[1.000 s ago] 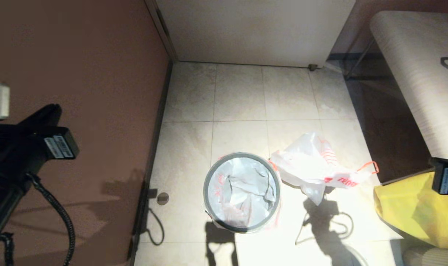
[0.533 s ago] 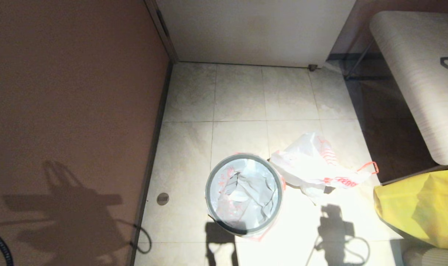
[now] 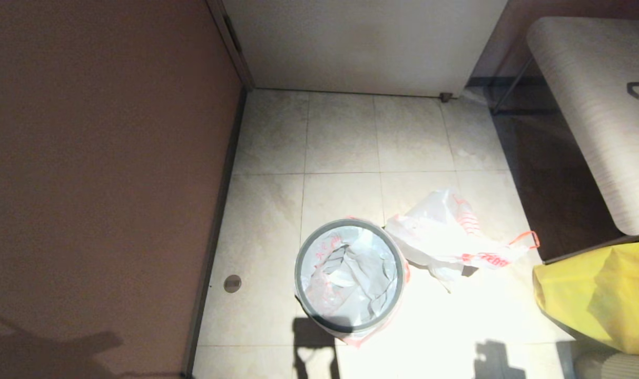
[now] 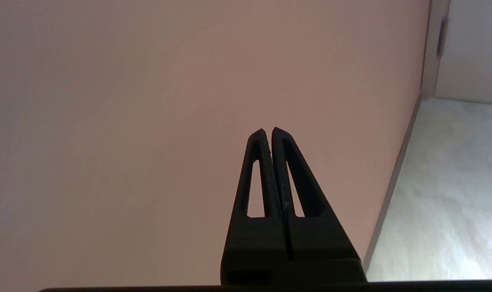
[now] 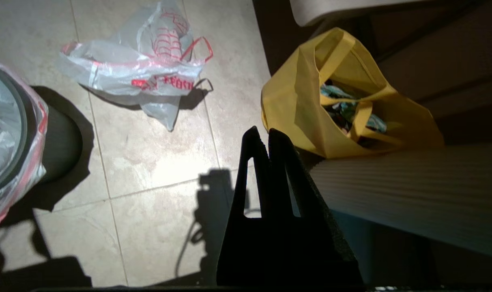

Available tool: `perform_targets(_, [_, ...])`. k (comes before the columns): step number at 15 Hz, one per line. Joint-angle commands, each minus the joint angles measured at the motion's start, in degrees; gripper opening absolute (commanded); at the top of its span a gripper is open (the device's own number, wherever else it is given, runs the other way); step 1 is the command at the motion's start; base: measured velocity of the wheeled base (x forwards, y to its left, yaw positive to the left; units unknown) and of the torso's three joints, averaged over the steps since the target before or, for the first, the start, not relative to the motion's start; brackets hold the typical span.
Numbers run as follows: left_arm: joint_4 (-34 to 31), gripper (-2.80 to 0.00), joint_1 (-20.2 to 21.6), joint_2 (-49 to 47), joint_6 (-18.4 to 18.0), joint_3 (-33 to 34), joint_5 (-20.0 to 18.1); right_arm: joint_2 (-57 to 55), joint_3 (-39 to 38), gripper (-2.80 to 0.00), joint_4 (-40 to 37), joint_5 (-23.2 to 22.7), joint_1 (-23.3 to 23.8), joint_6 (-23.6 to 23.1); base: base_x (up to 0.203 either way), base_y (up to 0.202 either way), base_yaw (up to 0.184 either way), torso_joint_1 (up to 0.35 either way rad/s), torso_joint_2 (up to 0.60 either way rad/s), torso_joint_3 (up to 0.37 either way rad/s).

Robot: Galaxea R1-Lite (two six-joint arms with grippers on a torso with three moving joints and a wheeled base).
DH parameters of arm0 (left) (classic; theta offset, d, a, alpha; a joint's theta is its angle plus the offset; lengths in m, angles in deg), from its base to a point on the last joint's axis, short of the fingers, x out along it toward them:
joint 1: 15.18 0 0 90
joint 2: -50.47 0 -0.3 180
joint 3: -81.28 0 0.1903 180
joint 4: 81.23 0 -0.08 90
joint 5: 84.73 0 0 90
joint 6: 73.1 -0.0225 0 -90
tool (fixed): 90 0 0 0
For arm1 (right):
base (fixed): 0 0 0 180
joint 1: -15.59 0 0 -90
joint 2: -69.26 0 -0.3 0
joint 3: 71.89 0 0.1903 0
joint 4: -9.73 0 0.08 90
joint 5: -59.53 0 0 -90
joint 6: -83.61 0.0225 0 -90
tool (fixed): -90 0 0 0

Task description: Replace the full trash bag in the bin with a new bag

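Observation:
The bin (image 3: 297, 273), black with a grey hoop rim, stands on the tiled floor at the centre. The new bag (image 3: 351, 279) lines it, crumpled inside, its red hem folded over the rim (image 5: 37, 154). Just right of the bin lies the full trash bag (image 3: 440, 237), translucent white with red print and a red loop sticking out; I cannot make out its contents (image 5: 128, 69). Neither arm shows in the head view. My left gripper (image 4: 269, 130) is shut and empty, facing the brown wall. My right gripper (image 5: 262, 130) is shut and empty, above the floor near the yellow bag.
A big yellow bag (image 3: 598, 295) holding wrappers stands at the right, against a striped cushion (image 5: 412, 194). A pale bench (image 3: 588, 105) runs along the far right. The brown wall (image 3: 87, 158) closes the left side. A floor drain (image 3: 232, 282) sits left of the bin.
Both arms have drawn back out of the head view and their shadows slid toward the near edge. The bin has shifted slightly right and its liner's hem hangs lower at the front.

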Motion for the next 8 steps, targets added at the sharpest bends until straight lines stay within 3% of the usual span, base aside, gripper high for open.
perform_targets(1, [-6.9, -2.80, 0.9, 11.9, 1.4, 3.9, -0.9, 5.6, 0.0, -2.80, -2.8, 0.3, 0.0, 1.2, 0.000, 0.000, 0.000, 0.000, 0.00, 0.000])
perform_targets(3, [-11.0, -2.80, 0.4, 14.9, 2.6, 8.5, -3.0, 5.5, 0.2, -2.80, -6.2, 0.7, 0.9, 4.4, 0.000, 0.000, 0.000, 0.000, 0.00, 0.000])
perform_targets(6, [-15.0, -2.80, -0.3, 18.2, 3.4, 10.7, -8.7, 10.3, -0.7, -2.80, -9.5, -0.4, 4.4, 1.7, 0.000, 0.000, 0.000, 0.000, 0.00, 0.000])
perform_targets(8, [-22.7, -2.80, -0.9, 23.0, 5.5, 10.7, -15.2, 15.6, -4.0, -2.80, -9.0, -6.2, 5.3, 1.0, 0.000, 0.000, 0.000, 0.000, 0.00, 0.000])
